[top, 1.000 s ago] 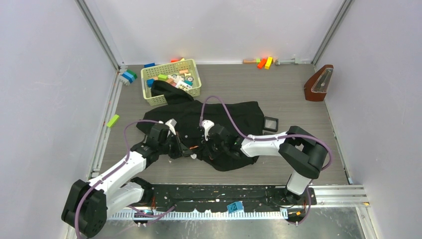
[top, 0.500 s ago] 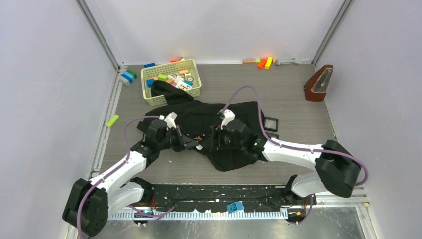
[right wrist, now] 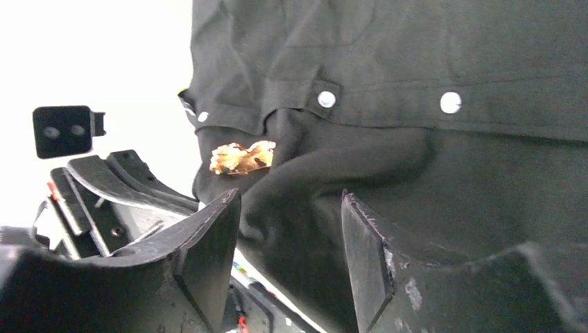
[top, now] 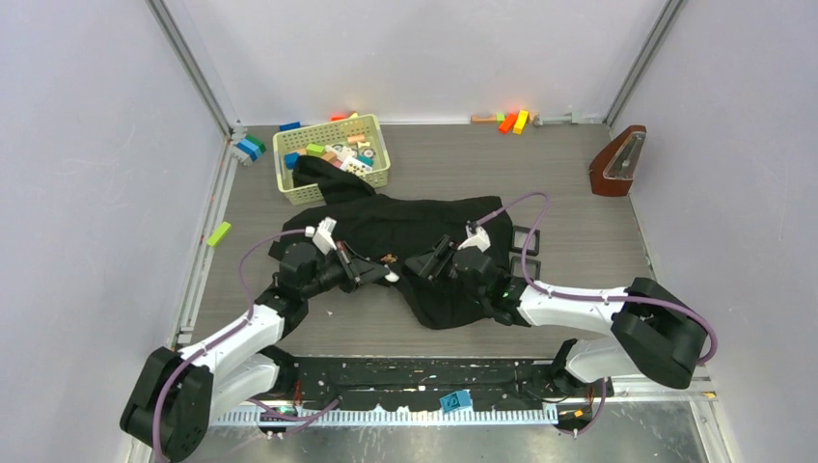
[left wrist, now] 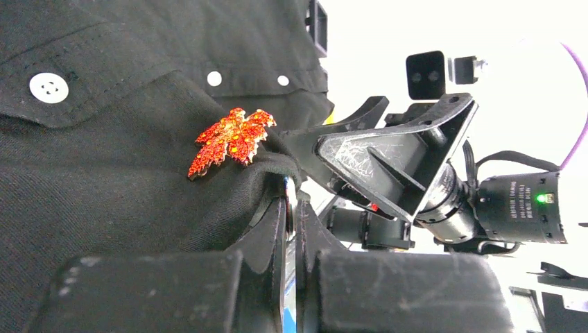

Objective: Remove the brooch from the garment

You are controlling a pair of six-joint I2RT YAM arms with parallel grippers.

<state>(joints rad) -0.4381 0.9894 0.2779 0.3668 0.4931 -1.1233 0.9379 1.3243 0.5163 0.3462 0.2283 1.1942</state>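
Black cloth, the garment [top: 424,217], is seen from the top camera spread across the middle of the surface [top: 579,193]. The brooch [top: 390,258] shows as an orange speck on its near-left part, between the left tool [top: 378,277] and the right tool [top: 439,258], and the left one is the closer. In the left wrist view the left tool is pressed together on a raised fold of the cloth. The brooch sits pinned just beyond its tips and to their left, its long axis slanting up to the right. In the right wrist view the right tool is spread and nothing is held. The brooch lies ahead and left of the gap between its jaws, lengthwise across the view, so a leftward shift is judged necessary before closing.
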